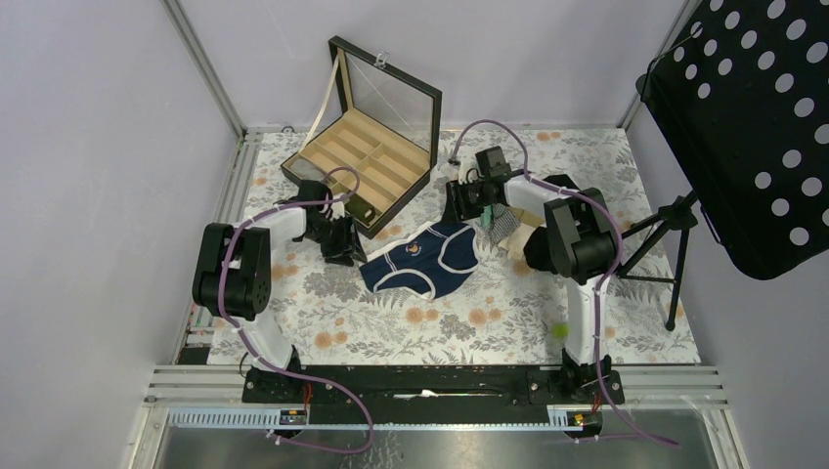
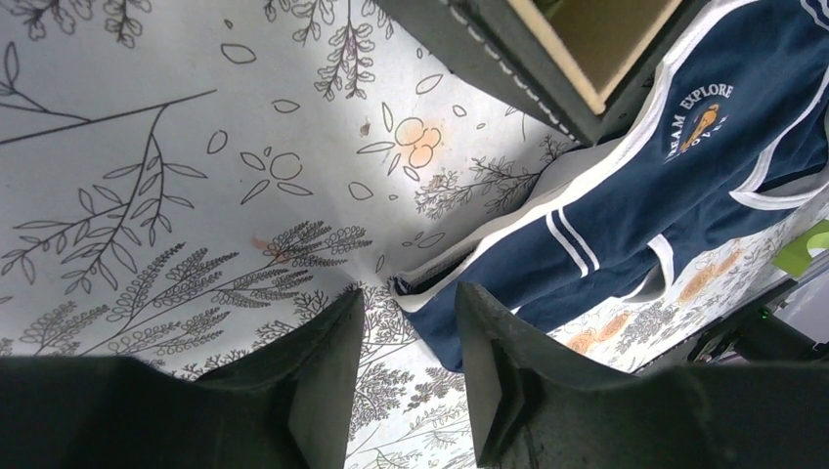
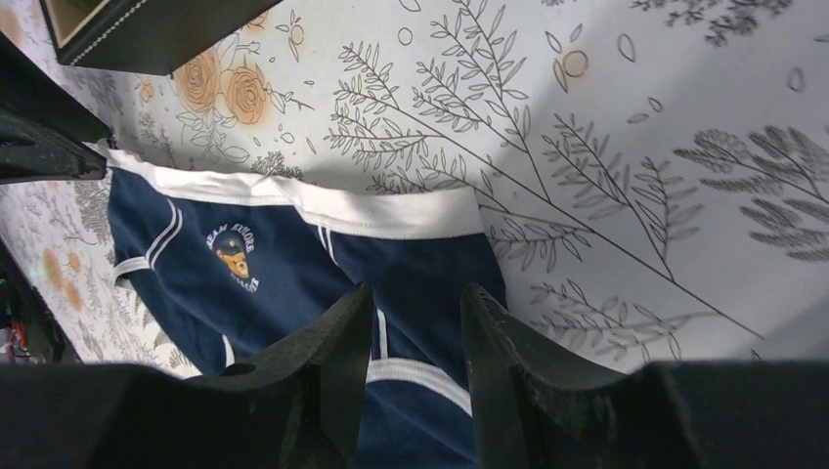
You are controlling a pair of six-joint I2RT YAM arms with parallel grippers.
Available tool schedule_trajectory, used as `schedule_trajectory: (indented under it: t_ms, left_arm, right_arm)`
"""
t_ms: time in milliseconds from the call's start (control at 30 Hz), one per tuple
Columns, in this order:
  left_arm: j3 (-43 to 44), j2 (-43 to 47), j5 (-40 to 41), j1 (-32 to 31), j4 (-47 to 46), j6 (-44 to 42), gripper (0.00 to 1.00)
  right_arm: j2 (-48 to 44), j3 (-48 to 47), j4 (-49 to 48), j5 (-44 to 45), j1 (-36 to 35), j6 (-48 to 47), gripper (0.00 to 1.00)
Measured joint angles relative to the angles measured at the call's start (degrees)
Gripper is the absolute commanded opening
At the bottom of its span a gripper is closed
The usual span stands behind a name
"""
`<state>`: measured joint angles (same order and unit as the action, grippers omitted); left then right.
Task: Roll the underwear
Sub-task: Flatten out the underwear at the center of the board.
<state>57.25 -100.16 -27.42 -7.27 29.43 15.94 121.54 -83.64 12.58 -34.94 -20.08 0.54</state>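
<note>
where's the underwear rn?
Top view: the underwear lies spread flat mid-table on the floral cloth, between the left gripper and the right gripper, just on the near side of the open box.

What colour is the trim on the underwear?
White, on navy underwear; clearest in right wrist view.
</note>
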Motion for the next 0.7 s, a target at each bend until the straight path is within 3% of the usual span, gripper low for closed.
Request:
schedule_trajectory:
  t_ms: [267,600,700]
  left_arm:
    - [0.1,-1.3,-1.1,-0.9,-1.4,0.0,0.31]
    - [0.9,-3.2,-2.5,-1.3,-1.9,-0.5,0.01]
    - [1.2,-3.2,-2.6,-1.3,-1.3,-1.2,0.0]
  right_arm:
    - [3.1,-3.7,0.0,3.5,-2.2,-1.1,0.44]
    - [3.3,-5.2,0.0,7.1,-2.3,-2.3,0.46]
    - [3.4,-5.6,-0.1,7.5,-2.3,-2.9,0.48]
